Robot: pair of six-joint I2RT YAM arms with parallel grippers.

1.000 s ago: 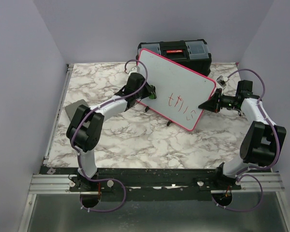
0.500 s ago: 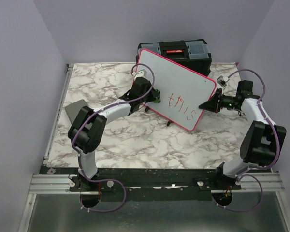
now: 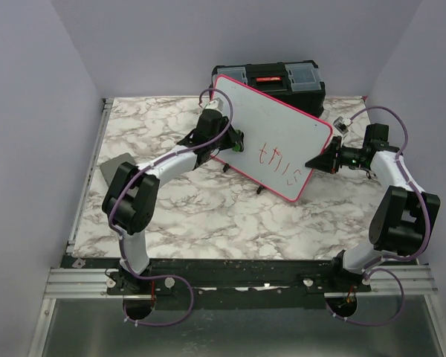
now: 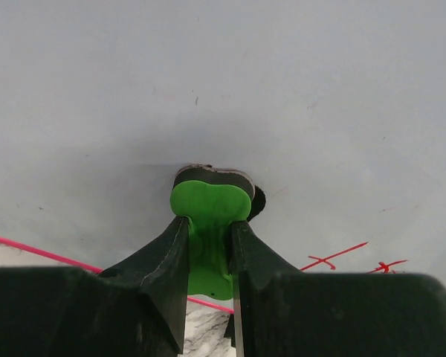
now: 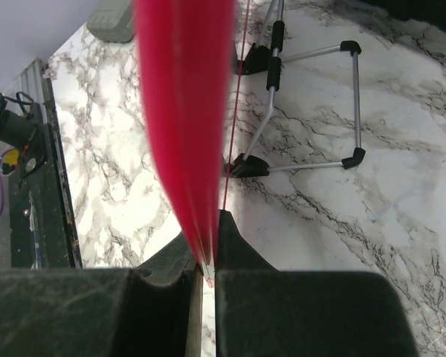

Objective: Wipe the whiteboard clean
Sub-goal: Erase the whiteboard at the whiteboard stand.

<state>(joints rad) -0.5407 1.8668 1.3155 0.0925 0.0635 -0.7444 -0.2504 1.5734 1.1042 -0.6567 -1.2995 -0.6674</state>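
**Whiteboard (image 3: 275,123) clamped at 1 edge, eraser (image 4: 208,204) on its face**

The marble table (image 3: 208,216) spreads out in front of the whiteboard. A flat grey pad (image 3: 115,169) lies well to the board's left, about level with its lower edge. The board stands tilted back on a wire stand (image 5: 312,104) with black feet.

The right gripper (image 3: 317,161) meets the board at its lower right edge. In the wrist view its 2 fingers (image 5: 238,256) are pinched narrow on the pink-red rim (image 5: 186,111).

The left gripper (image 3: 236,140) is at the board's left part. Its 2 fingers (image 4: 163,253) are closed on the green eraser, whose dark pad presses against the white face.

Red writing (image 3: 282,162) sits on the board's lower right, between the 2 grippers. The face above and left of it is plain white.

A black toolbox (image 3: 271,74) stands just behind the board's upper edge. I cannot tell whether the 2 touch.
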